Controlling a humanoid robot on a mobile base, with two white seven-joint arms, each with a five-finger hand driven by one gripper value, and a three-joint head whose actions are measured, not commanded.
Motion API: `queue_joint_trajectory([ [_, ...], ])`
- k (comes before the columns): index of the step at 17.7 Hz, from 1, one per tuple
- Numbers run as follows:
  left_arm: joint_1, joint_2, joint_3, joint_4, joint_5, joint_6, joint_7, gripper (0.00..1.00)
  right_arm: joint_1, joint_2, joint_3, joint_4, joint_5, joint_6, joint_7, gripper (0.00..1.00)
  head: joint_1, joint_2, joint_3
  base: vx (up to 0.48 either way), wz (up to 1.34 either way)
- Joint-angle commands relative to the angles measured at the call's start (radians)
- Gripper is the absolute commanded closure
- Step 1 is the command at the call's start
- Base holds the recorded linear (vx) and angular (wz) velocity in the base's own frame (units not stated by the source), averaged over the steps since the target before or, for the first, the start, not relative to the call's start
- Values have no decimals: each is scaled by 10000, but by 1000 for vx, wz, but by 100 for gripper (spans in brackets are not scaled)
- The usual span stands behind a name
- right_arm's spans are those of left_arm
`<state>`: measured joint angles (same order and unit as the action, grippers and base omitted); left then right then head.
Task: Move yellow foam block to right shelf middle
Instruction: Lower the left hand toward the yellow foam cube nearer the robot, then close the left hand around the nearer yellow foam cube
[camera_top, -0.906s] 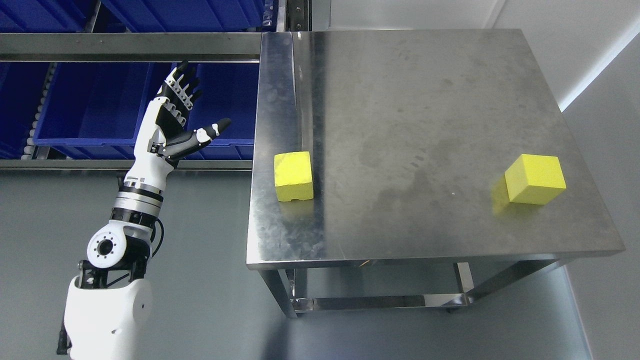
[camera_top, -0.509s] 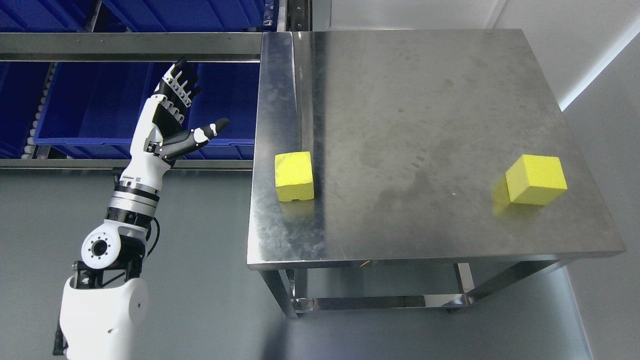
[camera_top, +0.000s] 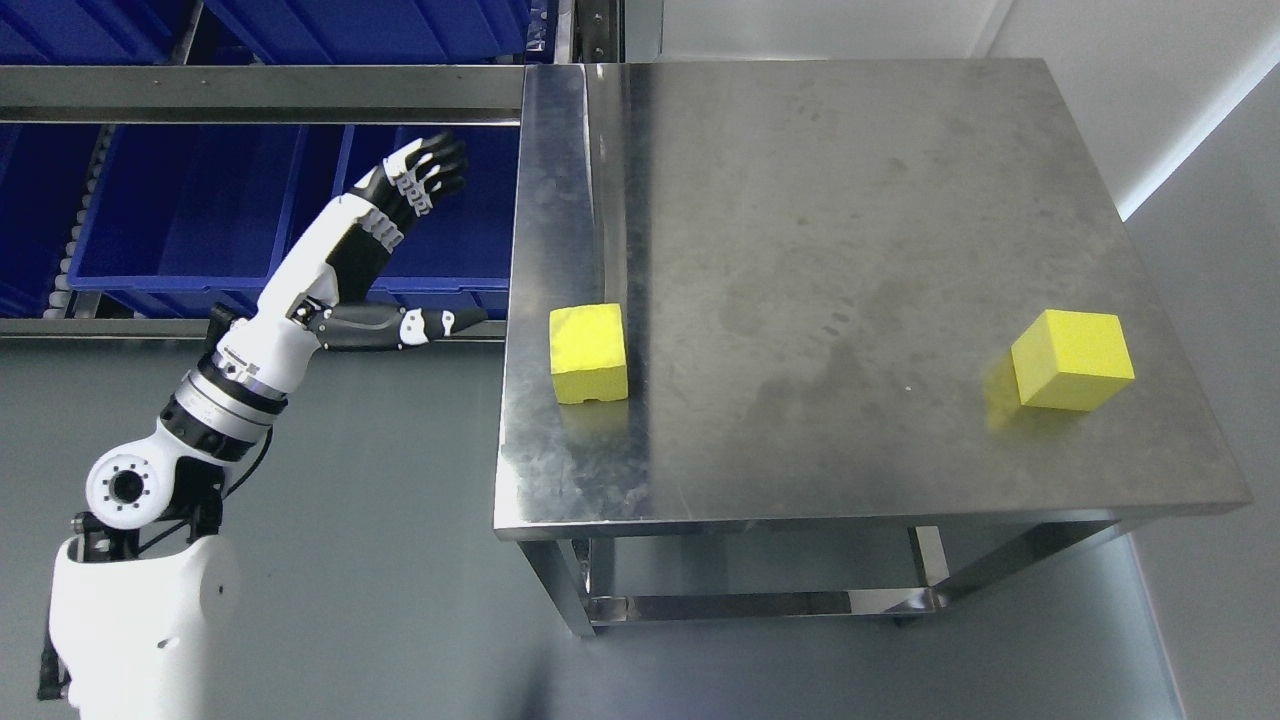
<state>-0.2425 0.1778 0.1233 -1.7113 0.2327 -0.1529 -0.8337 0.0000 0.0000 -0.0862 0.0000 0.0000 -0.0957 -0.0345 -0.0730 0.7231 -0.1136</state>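
Leaning over more than before, the left hand (camera_top: 385, 255) is wide open, holding nothing, beside the table (camera_top: 800, 200). One yellow foam block (camera_top: 588, 353) sits near the table's left edge, another yellow block (camera_top: 1071, 359) near its right edge. No writing can be read.

Left hand (camera_top: 375, 255) with fingers (camera_top: 425, 170) spread, beside steel table (camera_top: 850, 200), two yellow foam blocks (camera_top: 588, 352) (camera_top: 1072, 358) on it

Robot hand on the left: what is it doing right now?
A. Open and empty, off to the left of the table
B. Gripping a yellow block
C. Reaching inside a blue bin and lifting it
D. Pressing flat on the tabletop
A. The left robot hand has its fingers spread and holds nothing, and it hangs beside the metal table; both yellow blocks, the near-left one and the right one, sit untouched on top.
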Motion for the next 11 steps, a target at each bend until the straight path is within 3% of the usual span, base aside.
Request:
queue_joint_trajectory([
  [1,-228,1044,-708,391,-224,-51,-990,3,15,-175,3,-175,31,6,7,0,0,0,0,0,0],
  [5,-1300,860,-2089,2015,-1772,-20,-974,3,15,-175,3,-175,31,6,7,0,0,0,0,0,0],
  [11,-2084,432,-3700,3062,-1928,163,-990,3,15,-175,3,-175,31,6,7,0,0,0,0,0,0],
])
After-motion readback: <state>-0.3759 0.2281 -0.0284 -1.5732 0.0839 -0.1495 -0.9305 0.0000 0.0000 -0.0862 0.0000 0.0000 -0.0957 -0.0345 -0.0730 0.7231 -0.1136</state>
